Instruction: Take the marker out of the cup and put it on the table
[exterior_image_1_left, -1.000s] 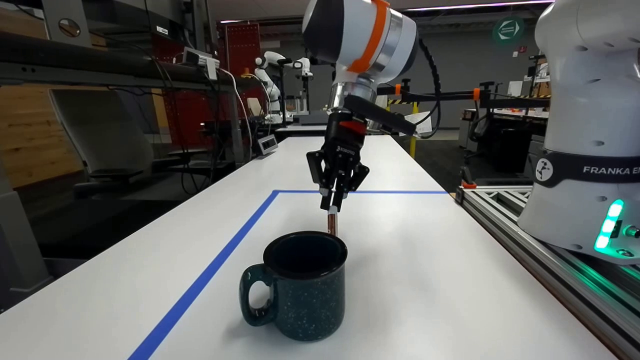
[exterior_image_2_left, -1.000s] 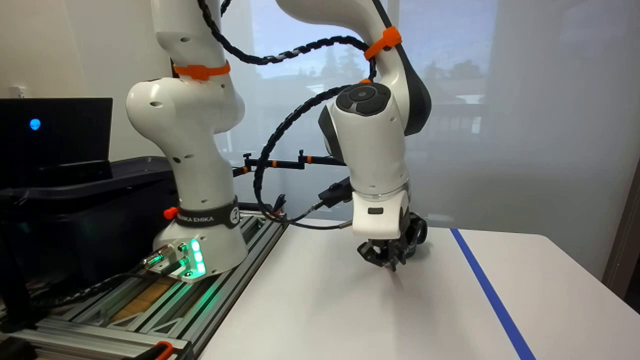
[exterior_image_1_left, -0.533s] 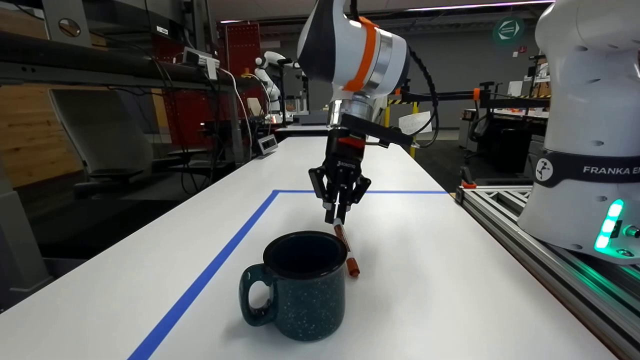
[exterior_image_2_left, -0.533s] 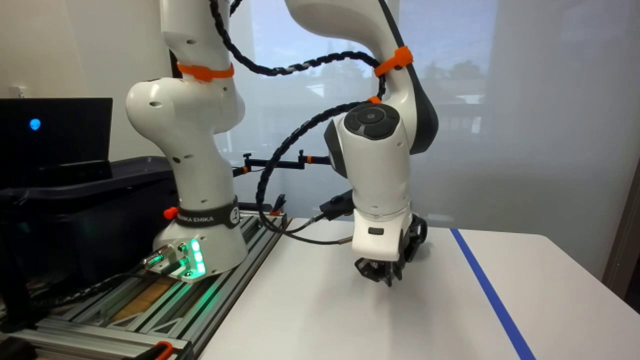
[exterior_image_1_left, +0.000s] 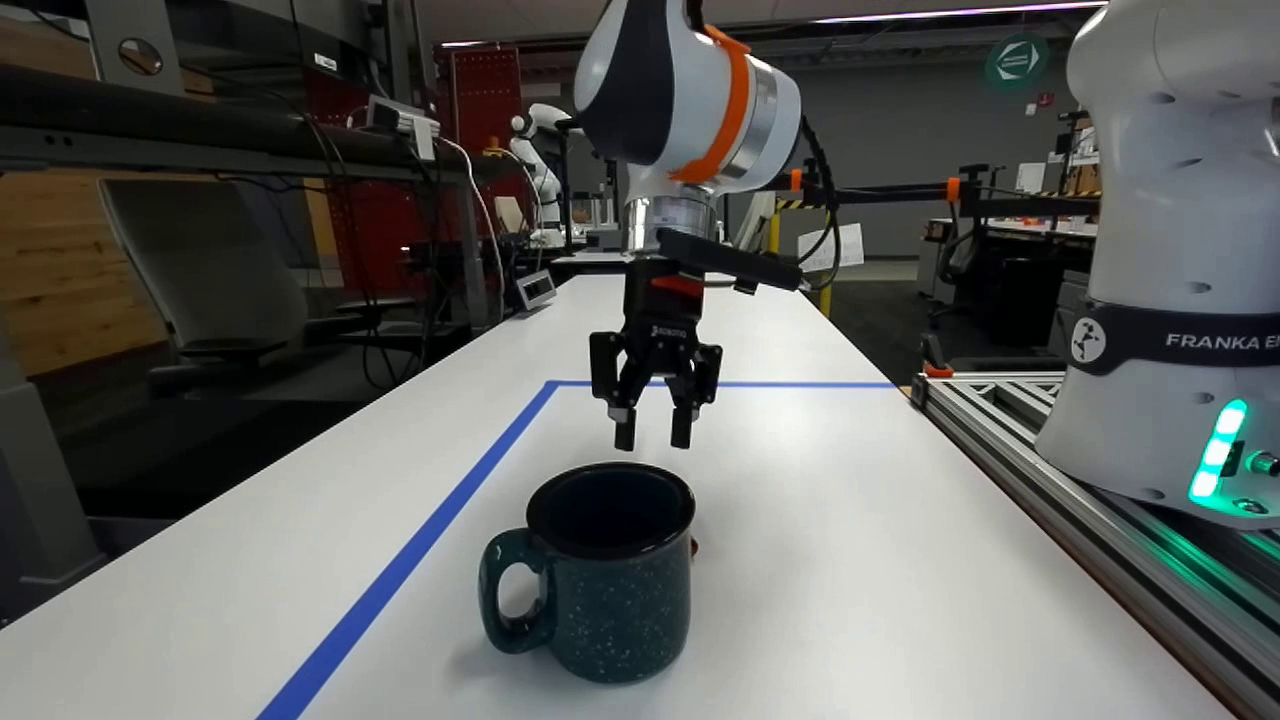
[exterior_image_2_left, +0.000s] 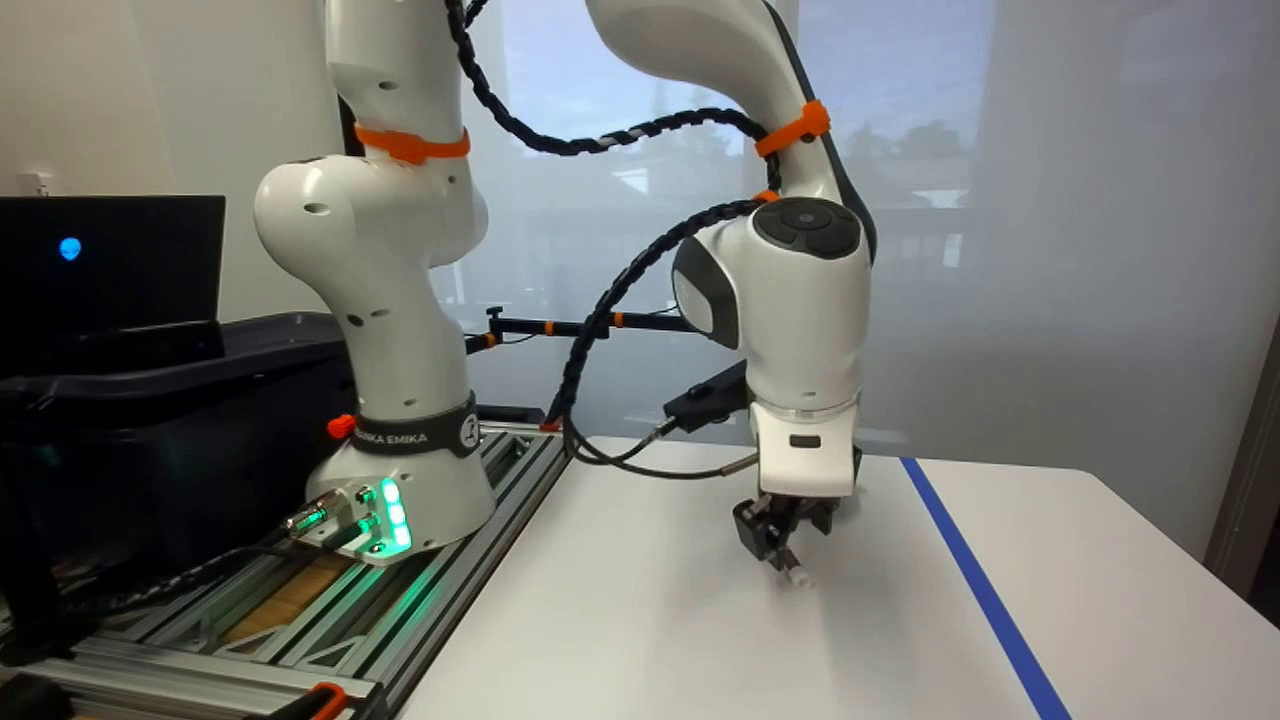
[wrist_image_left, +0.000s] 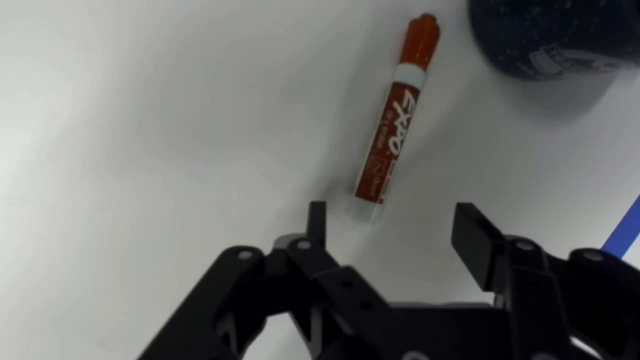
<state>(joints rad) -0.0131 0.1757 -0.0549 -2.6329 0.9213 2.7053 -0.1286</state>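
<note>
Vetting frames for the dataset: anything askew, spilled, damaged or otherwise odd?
Nothing stands out. The cup is upright on the table, no spill or damage showing. The jaws are open, holding nothing. The marker is out beside the cup, one end too blurred to judge in the wrist view.

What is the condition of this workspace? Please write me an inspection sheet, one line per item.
Surface: white table, marked with blue tape
Job's things: marker lies on the table, out of and apart from the cup, which stands upright
Clutter: small grey device by the table's edge
Claw: open, holding nothing, above the table
Cables: black cable loops beside the arm
Surroundings: laptop, dark bin and office chair
</note>
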